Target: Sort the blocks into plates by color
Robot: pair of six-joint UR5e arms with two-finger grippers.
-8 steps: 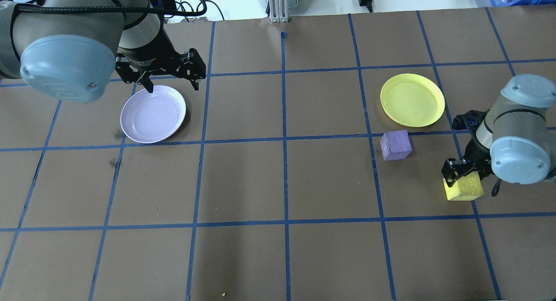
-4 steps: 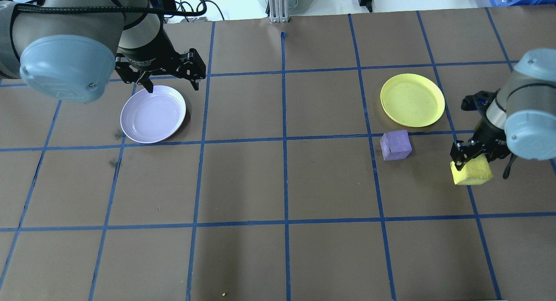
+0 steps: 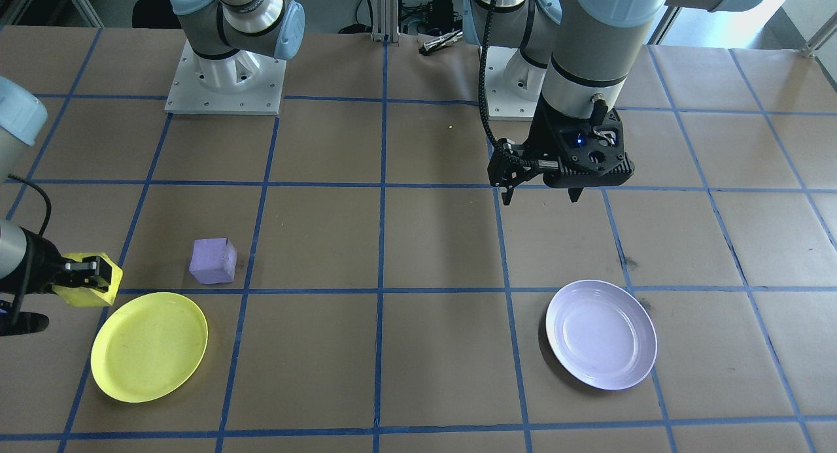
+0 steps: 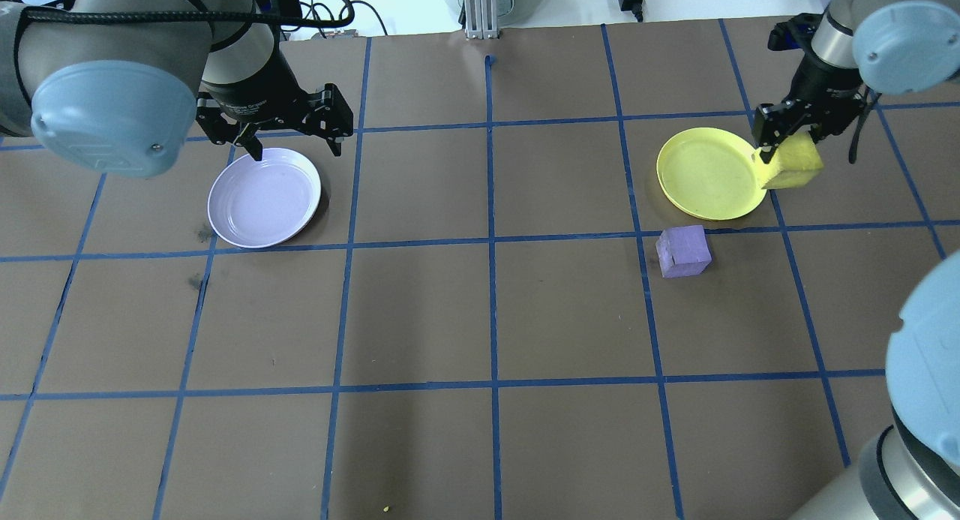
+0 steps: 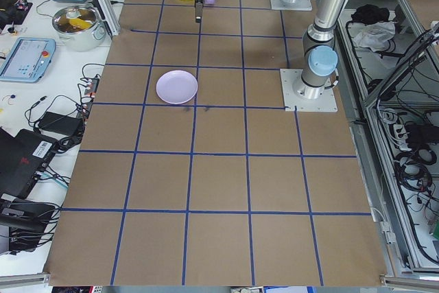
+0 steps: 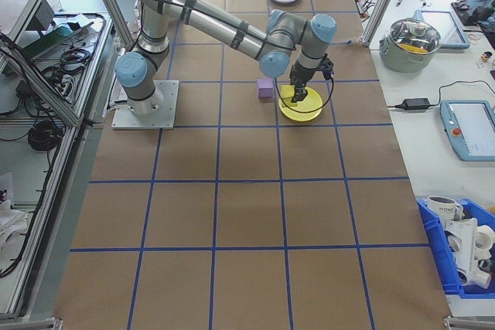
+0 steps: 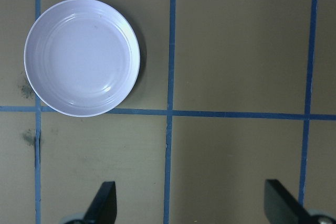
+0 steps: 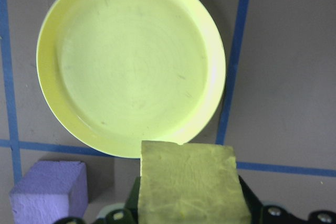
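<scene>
Yellow block (image 4: pixel 793 166) was pinched in the right gripper (image 4: pixel 780 148), beside the yellow plate (image 4: pixel 709 173); it needed centring before release. Left gripper (image 4: pixel 289 141) hung spread.

One camera looks down on the worktop (image 4: pixel 480 317) from behind the robot; another faces it from the far edge. Two more look along it from either end, farther off. Each wrist camera looks straight down from close above: the left takes in the lavender plate (image 7: pixel 82 57), the right the yellow plate (image 8: pixel 131 61), both also seen overhead.
</scene>
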